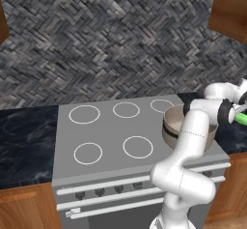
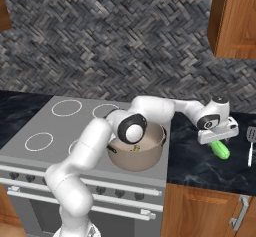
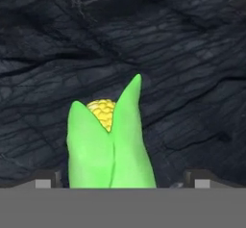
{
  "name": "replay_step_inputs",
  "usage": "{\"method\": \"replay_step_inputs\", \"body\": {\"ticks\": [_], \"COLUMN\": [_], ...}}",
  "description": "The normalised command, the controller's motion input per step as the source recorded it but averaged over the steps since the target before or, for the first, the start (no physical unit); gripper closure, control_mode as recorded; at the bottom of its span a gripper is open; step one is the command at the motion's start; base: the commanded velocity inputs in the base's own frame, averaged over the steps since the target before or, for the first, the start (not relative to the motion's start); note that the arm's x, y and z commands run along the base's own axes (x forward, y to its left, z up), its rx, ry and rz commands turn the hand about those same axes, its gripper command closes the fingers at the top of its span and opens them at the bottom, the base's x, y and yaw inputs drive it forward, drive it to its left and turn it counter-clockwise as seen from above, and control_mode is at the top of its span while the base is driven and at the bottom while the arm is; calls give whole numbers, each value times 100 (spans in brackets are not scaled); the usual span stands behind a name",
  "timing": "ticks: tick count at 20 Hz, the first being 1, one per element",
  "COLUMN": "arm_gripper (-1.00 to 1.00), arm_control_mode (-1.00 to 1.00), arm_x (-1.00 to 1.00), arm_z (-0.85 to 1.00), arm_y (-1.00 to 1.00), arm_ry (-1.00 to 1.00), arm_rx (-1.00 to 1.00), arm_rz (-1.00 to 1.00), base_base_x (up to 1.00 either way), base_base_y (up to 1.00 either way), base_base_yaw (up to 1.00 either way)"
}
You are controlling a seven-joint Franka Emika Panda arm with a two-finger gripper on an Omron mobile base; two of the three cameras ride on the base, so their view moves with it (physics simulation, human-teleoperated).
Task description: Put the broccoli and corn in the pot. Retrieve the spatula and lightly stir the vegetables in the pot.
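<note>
A flat grey stove top (image 1: 111, 141) marked with five white burner rings fills the middle of the left base view. At its three o'clock edge sits the round, deep beige-tan pot with a dark rim band (image 1: 171, 125), partly hidden by the white robot arm that rises from five o'clock. Black marbled counter (image 1: 26, 143) lies at nine o'clock. At the three o'clock frame edge, beside the arm's dark wrist joint, a bright green husked corn (image 1: 240, 119) pokes out. The hand does not grip it.
</note>
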Motion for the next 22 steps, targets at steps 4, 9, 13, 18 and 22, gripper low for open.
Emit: {"method": "replay_step_inputs", "body": {"ticks": [4, 9, 13, 18, 22], "arm_gripper": [-100, 100, 100, 100, 100], "arm_control_mode": [-100, -100, -100, -100, -100], "arm_x": [0, -8, -47, -49, -52], "arm_z": [-34, -14, 8, 54, 57], "arm_y": [-11, 1, 18, 41, 61], "arm_ry": [7, 1, -1, -5, -8], "arm_rx": [0, 0, 5, 1, 0], "arm_rz": [2, 3, 4, 0, 0], "base_base_x": [0, 0, 0, 0, 0], "base_base_y": [0, 0, 0, 0, 0], "base_base_yaw": [0, 0, 0, 0, 0]}}
